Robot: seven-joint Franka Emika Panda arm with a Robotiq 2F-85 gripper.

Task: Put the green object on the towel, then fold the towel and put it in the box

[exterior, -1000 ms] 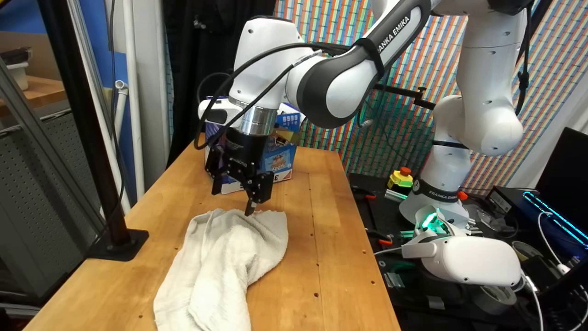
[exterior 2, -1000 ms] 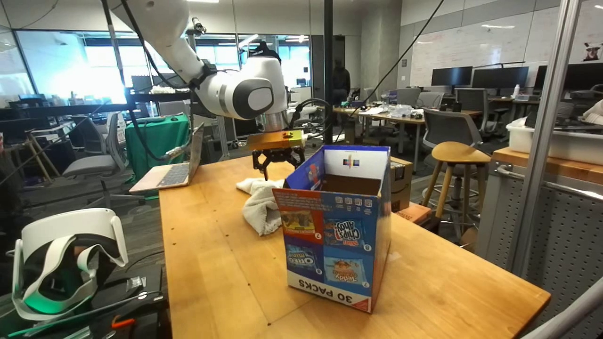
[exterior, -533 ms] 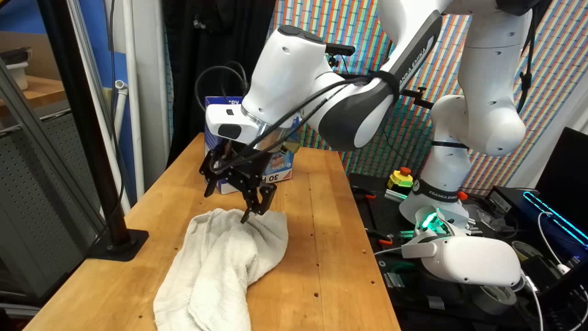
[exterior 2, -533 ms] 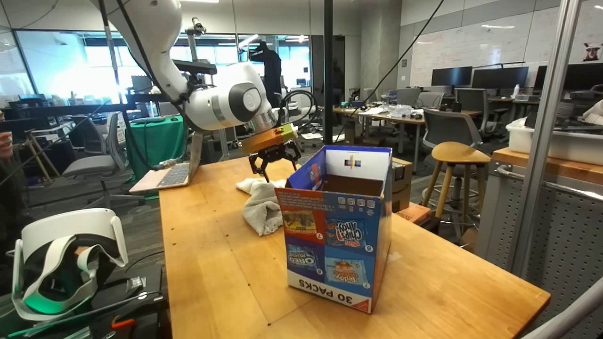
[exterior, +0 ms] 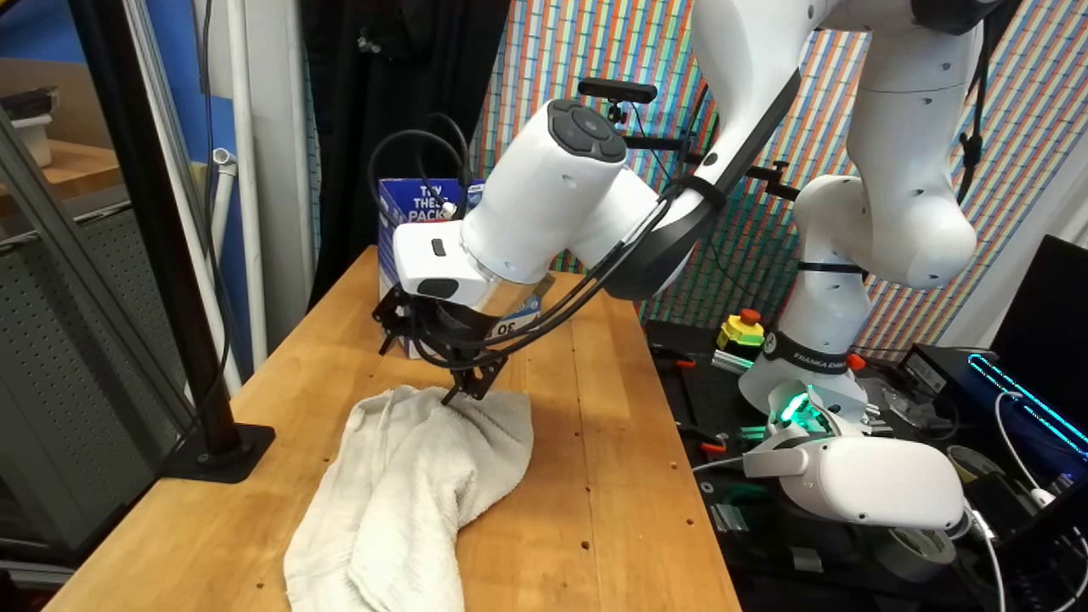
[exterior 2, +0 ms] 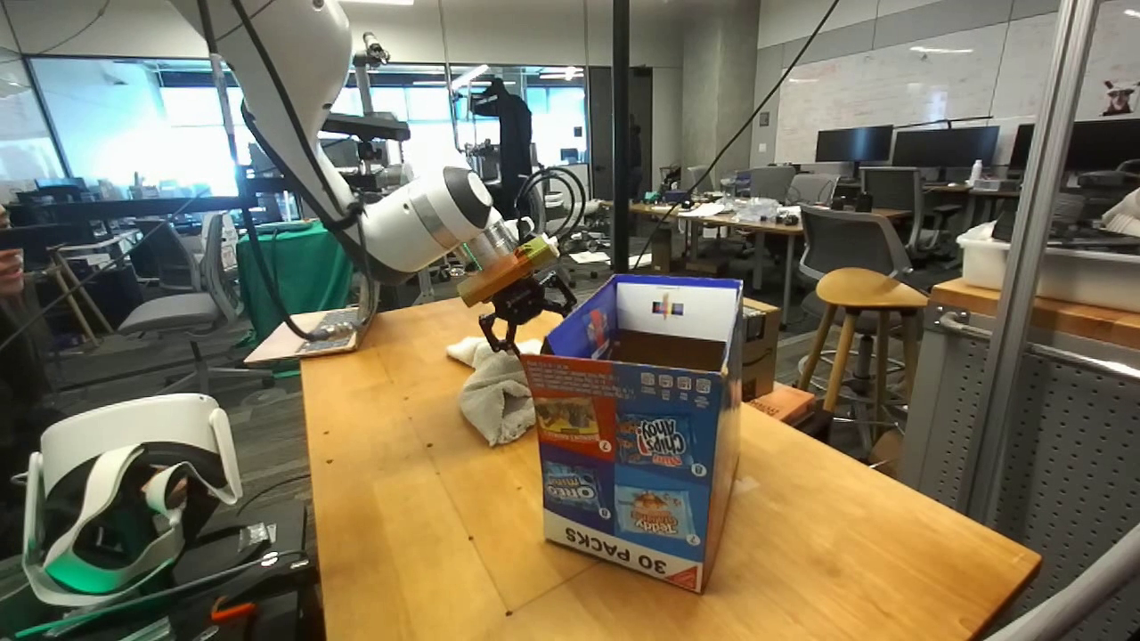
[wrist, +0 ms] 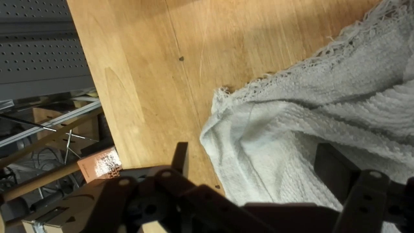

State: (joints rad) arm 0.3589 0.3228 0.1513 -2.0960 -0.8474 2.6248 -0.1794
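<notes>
Towel (exterior: 408, 493), cream-coloured and rumpled, lies nearest to me on the wooden surface (exterior: 629, 493); its near end is cut off from sight, and whether its folds cover something, I cannot tell. Over its far end the jaws stand wide apart, tilted; the wrist view has one against the towel, the other against the bare surface, but whether they touch the towel is hard to judge. Behind them stands the blue box (exterior: 416, 200), open at the top but, from here, largely hidden by the white arm (exterior: 544, 178). Farther back, the same arm covers some of the colourful patterned backdrop (exterior: 552, 51).
</notes>
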